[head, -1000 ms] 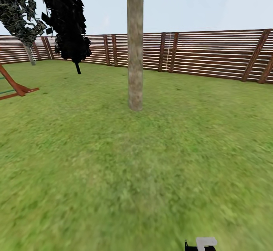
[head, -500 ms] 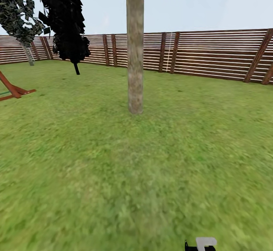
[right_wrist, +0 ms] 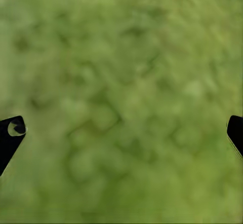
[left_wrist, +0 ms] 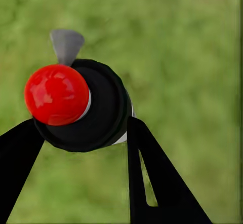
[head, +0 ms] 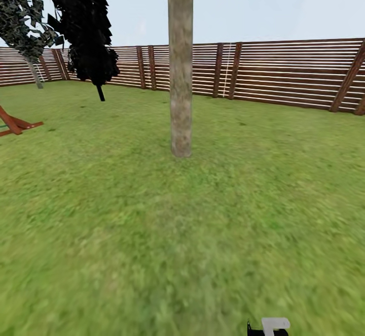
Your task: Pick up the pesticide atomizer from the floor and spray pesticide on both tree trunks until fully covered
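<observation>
Left gripper (left_wrist: 81, 133) clamped on atomizer (left_wrist: 83, 105), red top up. Right gripper (right_wrist: 121, 133) spread wide, empty, over lawn (head: 203, 234). Trunk (head: 180, 72) dead ahead, well apart. Best to drive close, stop near, aim nozzle at bark, sweep whole height.

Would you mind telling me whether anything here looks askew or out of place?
Nothing stands out. The tree trunk stands upright on the lawn, the fence looks intact, and the left gripper holds the pesticide atomizer.
</observation>
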### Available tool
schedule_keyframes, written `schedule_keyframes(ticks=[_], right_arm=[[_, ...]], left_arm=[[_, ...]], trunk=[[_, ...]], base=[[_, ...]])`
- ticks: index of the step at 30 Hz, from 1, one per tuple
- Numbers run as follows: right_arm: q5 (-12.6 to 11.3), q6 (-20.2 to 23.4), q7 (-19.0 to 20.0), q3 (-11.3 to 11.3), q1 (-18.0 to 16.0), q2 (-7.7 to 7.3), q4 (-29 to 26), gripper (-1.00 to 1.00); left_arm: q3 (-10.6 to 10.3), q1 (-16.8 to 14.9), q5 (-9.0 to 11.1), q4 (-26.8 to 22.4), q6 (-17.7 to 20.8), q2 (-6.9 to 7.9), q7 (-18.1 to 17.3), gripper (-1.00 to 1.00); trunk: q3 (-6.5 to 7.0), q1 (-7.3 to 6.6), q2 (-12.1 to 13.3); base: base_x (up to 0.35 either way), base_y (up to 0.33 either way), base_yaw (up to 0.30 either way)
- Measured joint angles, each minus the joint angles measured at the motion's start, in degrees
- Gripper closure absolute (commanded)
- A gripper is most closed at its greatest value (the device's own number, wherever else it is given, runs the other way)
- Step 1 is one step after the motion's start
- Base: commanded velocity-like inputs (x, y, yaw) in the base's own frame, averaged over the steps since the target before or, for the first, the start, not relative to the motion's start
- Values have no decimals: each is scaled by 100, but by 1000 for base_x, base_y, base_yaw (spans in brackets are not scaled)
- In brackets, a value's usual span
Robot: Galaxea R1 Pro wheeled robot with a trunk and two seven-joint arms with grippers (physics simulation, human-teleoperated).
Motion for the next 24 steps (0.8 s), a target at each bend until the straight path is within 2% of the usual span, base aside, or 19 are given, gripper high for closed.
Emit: schedule_keyframes(ticks=[24], right_arm=[[0, 0, 0, -1, 0, 0, 2, -100]], left_arm=[[0, 0, 0, 0, 0, 0, -2, 100]], trunk=[[0, 0, 0]], base=[[339, 0, 0]])
